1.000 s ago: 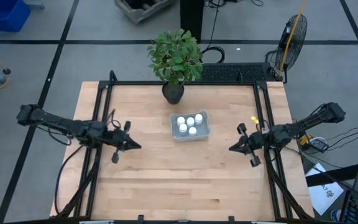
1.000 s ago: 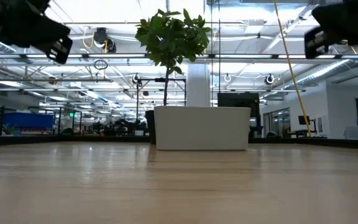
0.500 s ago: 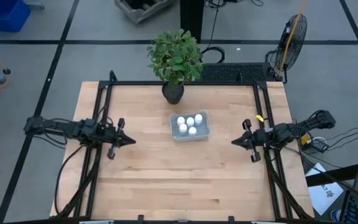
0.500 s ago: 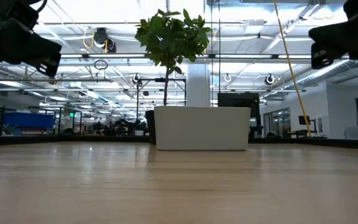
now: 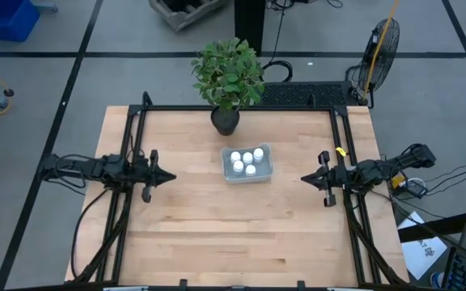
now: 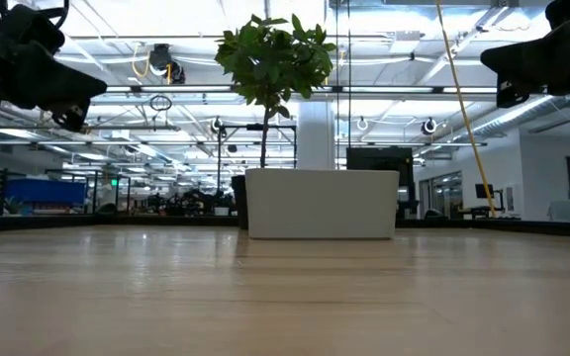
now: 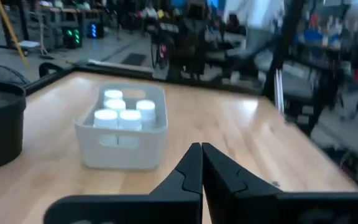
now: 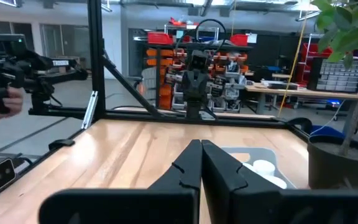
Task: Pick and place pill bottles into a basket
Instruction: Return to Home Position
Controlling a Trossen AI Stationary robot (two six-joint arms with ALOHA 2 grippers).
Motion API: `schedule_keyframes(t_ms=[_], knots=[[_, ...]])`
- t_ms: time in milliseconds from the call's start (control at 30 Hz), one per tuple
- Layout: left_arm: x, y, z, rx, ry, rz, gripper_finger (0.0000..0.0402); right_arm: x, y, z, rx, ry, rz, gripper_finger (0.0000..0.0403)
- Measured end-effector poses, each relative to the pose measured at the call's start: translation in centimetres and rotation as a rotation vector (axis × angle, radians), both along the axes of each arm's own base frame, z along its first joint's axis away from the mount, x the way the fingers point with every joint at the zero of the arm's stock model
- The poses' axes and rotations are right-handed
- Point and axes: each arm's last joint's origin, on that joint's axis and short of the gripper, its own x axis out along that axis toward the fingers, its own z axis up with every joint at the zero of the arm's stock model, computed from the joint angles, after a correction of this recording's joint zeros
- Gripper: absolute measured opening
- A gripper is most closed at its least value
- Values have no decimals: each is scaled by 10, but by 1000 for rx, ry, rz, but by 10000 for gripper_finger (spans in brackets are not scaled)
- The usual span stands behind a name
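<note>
The pale grey-blue basket (image 5: 247, 162) sits at the middle of the table, toward the far side, with several white pill bottles (image 5: 245, 159) standing inside it. It also shows in the left wrist view (image 7: 123, 129) and the right wrist view (image 8: 253, 155). My left gripper (image 5: 171, 176) hovers shut and empty over the table's left part, pointing toward the basket. My right gripper (image 5: 304, 178) hovers shut and empty over the right part, also pointing toward the basket. Both are well apart from the basket.
A dark pot with a green plant (image 5: 226, 77) stands at the far edge, just behind the basket. A black frame (image 5: 238, 108) runs along the table's far, left and right edges. The near half of the wooden table (image 5: 233, 234) is bare.
Both arms have moved a little toward the far edge. The basket and bottles have stayed still.
</note>
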Motion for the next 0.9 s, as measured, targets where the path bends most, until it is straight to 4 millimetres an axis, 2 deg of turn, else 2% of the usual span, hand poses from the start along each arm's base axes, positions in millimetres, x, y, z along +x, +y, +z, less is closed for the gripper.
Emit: schedule_keyframes(t_ms=[100, 267, 433, 900], knots=[[1, 0, 0, -29, -22, 18, 13, 0, 0, 0, 0, 0, -1, 0], [2, 1, 0, 111, -38, 27, 41, 0, 0, 0, -2, 5, -1, 0], [2, 1, 1, 132, -44, 26, 59, 0, 0, 0, -2, 5, -1, 0], [2, 1, 1, 129, -46, 26, 63, 0, 0, -1, -2, 6, -1, 0]])
